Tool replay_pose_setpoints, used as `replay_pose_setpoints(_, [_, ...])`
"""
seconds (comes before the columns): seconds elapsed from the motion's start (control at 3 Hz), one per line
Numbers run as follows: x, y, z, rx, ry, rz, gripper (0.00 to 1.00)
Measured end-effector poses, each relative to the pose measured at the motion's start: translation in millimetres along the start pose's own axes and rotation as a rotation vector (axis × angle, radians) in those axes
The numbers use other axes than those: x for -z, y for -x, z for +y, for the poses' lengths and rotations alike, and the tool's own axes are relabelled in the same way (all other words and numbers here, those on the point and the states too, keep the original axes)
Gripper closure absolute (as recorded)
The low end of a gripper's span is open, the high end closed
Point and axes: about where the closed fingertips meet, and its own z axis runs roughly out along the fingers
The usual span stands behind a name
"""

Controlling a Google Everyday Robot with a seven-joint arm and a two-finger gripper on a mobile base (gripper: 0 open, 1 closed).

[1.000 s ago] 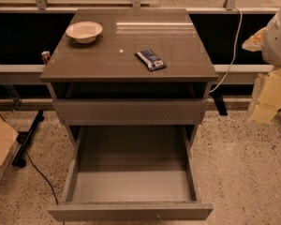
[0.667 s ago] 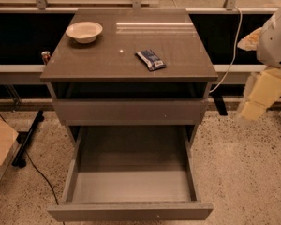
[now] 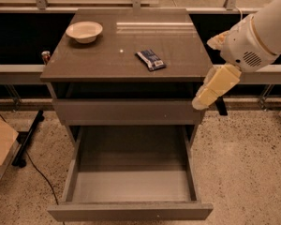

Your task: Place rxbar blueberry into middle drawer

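One dark blue snack bar [image 3: 150, 60], flat and glossy-wrapped, lying on the smooth brown cabinet top [image 3: 103, 60], long axis slanting from back-left to front-right. Up and to the left of the pale, blocky gripper [image 3: 201, 101], hanging just beside the cabinet's right front corner; fully open. Below, the boxy grey drawer [image 3: 131, 211] pulled out.

I count one rxbar blueberry [image 3: 150, 60], one white bowl [image 3: 84, 31] and two drawers: the open middle drawer [image 3: 131, 211] and one shallower drawer [image 3: 126, 111]. There are two cardboard boxes [image 3: 0, 144]. One gripper [image 3: 200, 103] hangs beside the cabinet [image 3: 178, 46], on its right.
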Motion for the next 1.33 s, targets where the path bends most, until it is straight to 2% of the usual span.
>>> replay_pose_setpoints(0.33, [0.0, 0.0, 0.1, 0.001, 0.0, 0.001, 0.0])
replay_pose_setpoints(0.67, [-27.7, 14.4, -13.1, -0.019, -0.023, -0.006, 0.0])
replay_pose_setpoints(1.0, [-54.7, 27.1, -36.4, -0.06, -0.059, -0.06, 0.0])
replay_pose_setpoints(1.33, [-90.7, 43.9, -69.5, -0.125, -0.092, -0.142, 0.0])
